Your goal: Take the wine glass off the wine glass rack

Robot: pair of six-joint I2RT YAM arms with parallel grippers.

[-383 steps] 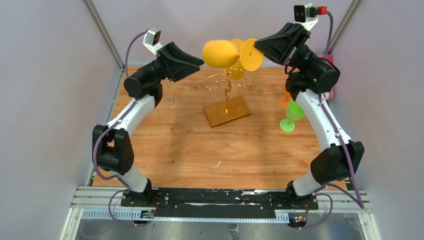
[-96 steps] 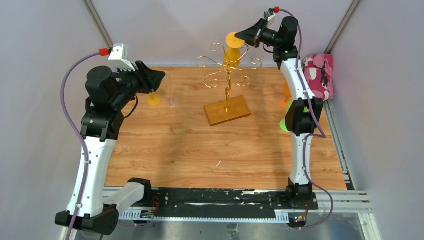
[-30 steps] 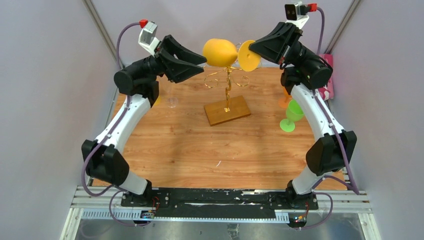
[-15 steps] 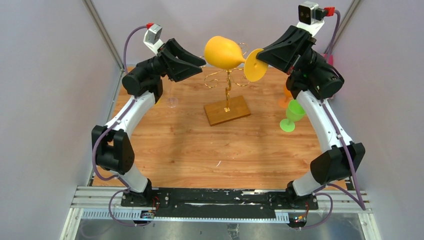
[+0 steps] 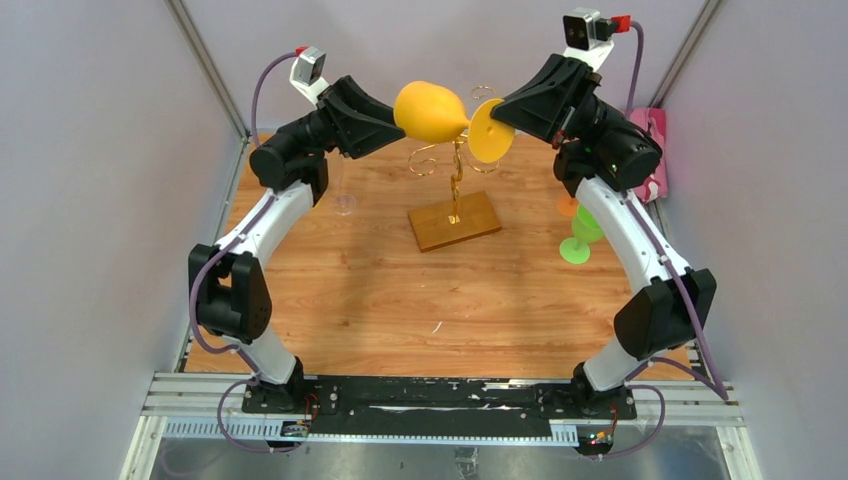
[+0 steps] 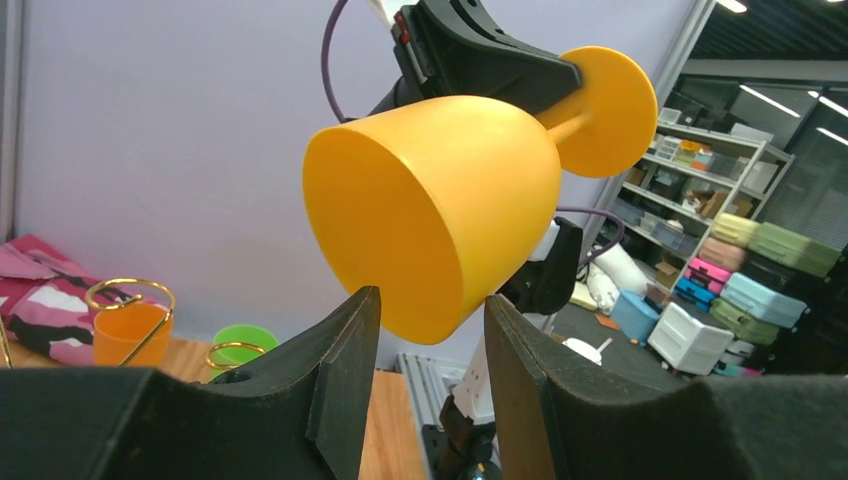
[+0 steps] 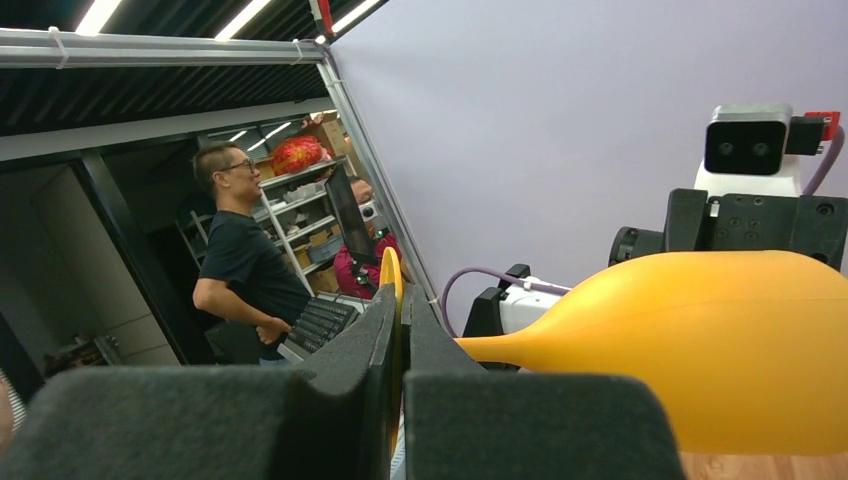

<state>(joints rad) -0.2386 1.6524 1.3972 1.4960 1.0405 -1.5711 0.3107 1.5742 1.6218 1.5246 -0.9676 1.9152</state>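
Observation:
A yellow-orange wine glass hangs sideways in the air above the wine glass rack, a gold wire stand on a wooden base. My right gripper is shut on the edge of the glass's round foot; the right wrist view shows the foot pinched between the pads and the bowl to the right. My left gripper is open at the bowl's mouth. In the left wrist view the bowl's lower rim sits between my spread fingertips, with small gaps.
A green glass and an orange glass stand at the right by the right arm. A clear glass stands at the left. A pink cloth lies at the far right. Walls close in on both sides.
The right gripper has carried the glass left and slightly down. The bowl's mouth has come up to the open left gripper's fingertips. The left arm barely moved.

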